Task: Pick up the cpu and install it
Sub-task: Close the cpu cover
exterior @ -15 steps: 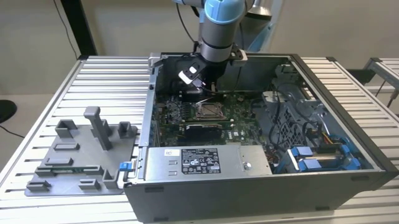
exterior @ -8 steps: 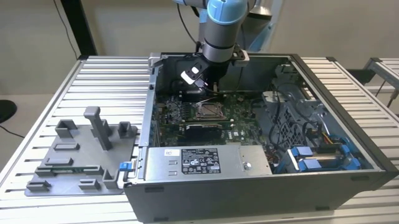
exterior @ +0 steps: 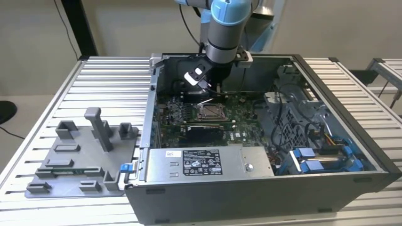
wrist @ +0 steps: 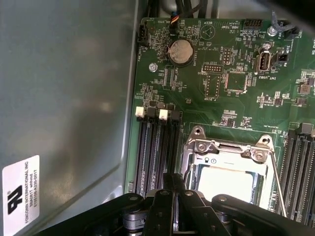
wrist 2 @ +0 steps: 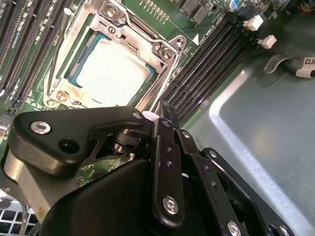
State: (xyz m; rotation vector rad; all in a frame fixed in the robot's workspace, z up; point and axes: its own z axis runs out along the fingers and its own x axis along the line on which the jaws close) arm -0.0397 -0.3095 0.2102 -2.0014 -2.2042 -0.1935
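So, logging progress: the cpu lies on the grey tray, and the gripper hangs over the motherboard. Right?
No: the cpu lies in the socket on the motherboard, as the second wrist view shows. The gripper does hang over the motherboard.

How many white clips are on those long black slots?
2, in the first wrist view: one white clip on the slot nearest the case wall, the other nearer the cpu. Others may be hidden.

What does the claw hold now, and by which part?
Nothing. The black claw is shut and empty; the silvery-white square cpu lies in its metal socket.
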